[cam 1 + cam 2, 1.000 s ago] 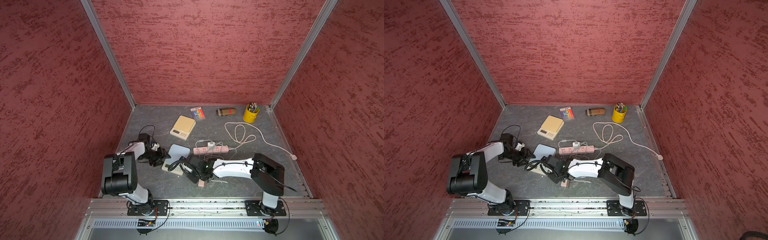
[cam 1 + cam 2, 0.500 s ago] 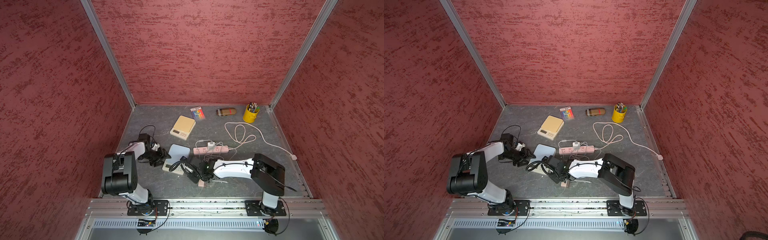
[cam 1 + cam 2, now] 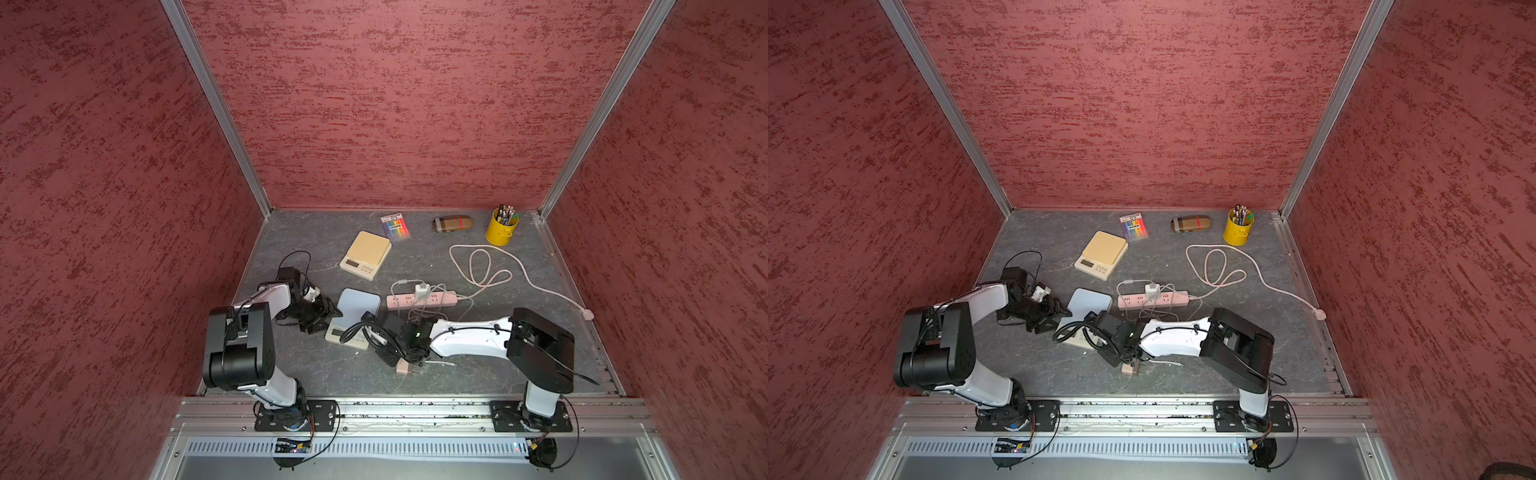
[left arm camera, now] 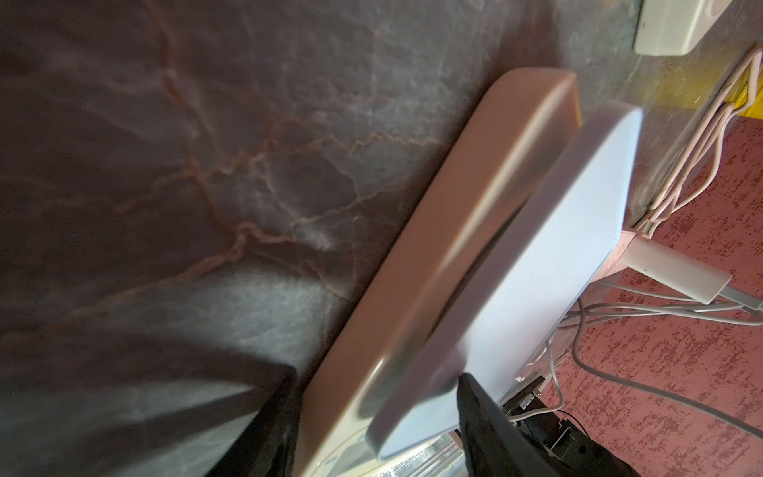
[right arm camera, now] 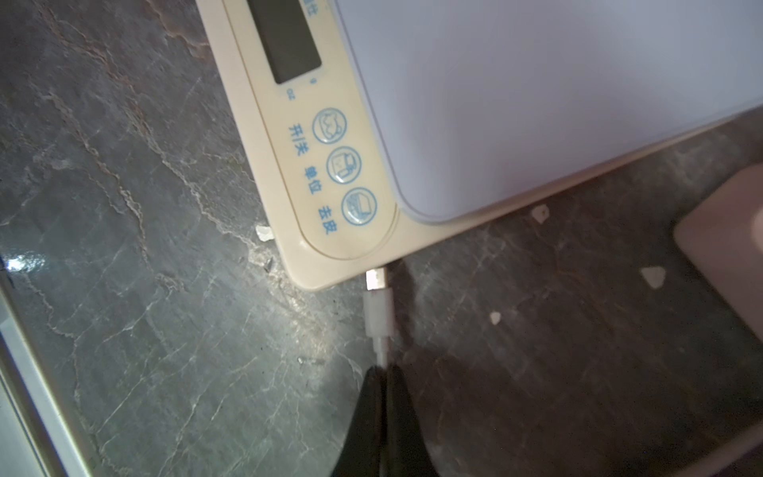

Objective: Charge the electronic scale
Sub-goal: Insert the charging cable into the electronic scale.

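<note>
Top views, both: grey table (image 3: 316,374), then left arm (image 3: 239,340) folded sharply at the elbow, forearm low and reaching toward the middle. Opposite, right arm (image 3: 469,338) stretched flat across the front, wrist down close to the table. Between the two wrists, electronic scale (image 3: 358,305), blue platform on cream base, lying flat just left of the pink power strip (image 3: 440,298). At the scale's left edge, left gripper (image 3: 326,318). In left wrist view, jaws apart around that edge, one finger (image 4: 264,425) beside the base and the other over the platform, not clamped on the scale. In right wrist view, right gripper (image 5: 382,371) pinched together on the thin white cable (image 5: 382,353), with the connector (image 5: 377,307) sticking out ahead and its metal tip touching the base's side at a corner. Can't tell whether seated in a port. Versus a second ago: nothing visibly moved, same arm poses, scale in the same spot.
</note>
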Tool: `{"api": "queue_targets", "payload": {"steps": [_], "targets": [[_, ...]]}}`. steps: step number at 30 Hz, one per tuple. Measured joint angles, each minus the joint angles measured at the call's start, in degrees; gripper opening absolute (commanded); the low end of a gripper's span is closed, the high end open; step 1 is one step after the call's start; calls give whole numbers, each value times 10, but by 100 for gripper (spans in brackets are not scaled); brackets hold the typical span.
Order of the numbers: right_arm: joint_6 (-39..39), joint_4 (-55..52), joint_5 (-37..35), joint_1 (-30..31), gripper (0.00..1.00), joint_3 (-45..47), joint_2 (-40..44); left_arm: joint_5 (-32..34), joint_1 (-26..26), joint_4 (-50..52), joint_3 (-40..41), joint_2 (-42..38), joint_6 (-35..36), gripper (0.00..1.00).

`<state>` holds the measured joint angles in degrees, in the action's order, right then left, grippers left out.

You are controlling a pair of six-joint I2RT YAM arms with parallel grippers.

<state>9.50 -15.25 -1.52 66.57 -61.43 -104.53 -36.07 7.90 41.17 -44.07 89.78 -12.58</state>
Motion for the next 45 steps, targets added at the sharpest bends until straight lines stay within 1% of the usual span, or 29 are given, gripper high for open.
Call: {"api": "queue_targets", "payload": {"steps": [12, 26, 34, 40, 45], "targets": [[-1, 0, 17, 0, 0, 0, 2, 0, -1, 0, 0, 0, 0, 61], [-56, 22, 50, 0, 0, 18, 2, -8, -2, -1, -2, 6, 0, 61], [-72, 28, 63, 0, 0, 19, 1, -10, -6, -1, -2, 8, 0, 61], [-67, 17, 63, -4, 0, 10, -5, -2, -14, -1, -4, 7, -4, 61], [-32, 16, 58, -4, 0, 8, -6, 18, -25, -5, -3, -3, -22, 57]]}}
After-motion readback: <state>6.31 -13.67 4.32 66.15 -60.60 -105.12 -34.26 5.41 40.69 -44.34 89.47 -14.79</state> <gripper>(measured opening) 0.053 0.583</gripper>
